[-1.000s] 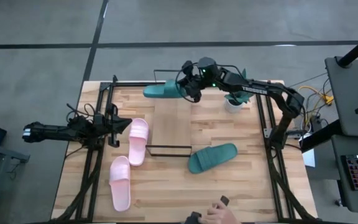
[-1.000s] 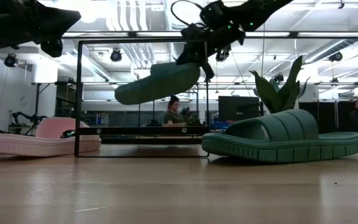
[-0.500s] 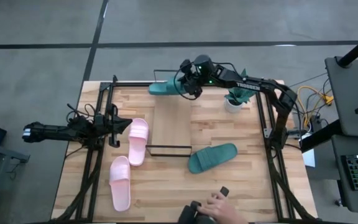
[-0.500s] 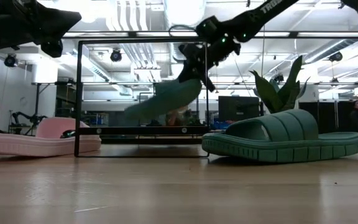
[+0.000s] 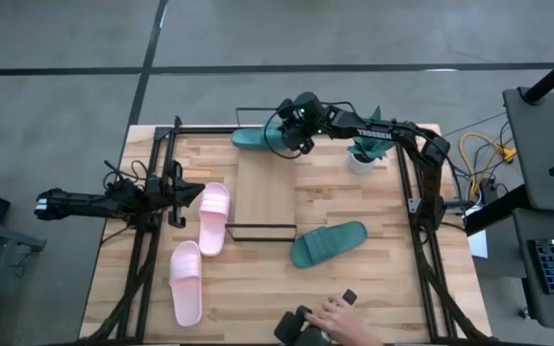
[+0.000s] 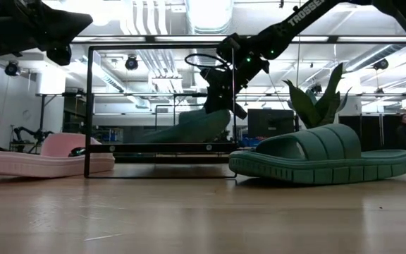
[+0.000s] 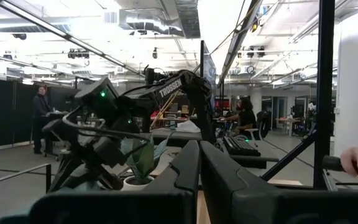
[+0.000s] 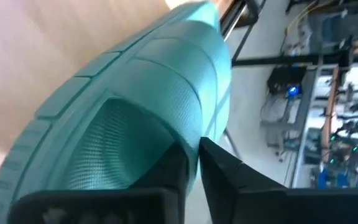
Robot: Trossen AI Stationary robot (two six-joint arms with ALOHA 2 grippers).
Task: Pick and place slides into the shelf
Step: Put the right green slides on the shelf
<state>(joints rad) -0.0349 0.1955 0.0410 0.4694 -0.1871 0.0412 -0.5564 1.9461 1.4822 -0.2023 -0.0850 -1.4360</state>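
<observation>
The right gripper (image 5: 289, 140) pinches a teal slide (image 5: 255, 138) at the shelf's (image 5: 267, 187) far end; its toe hides under the arm. The left gripper (image 5: 183, 191), fingers pressed together, waits beside a pink slide (image 5: 213, 217).

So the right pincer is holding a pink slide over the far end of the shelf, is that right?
Not quite: the slide in the right pincer is a teal slide, not pink. The high view shows both pink slides lying on the table beside the shelf. The rest stands.
</observation>
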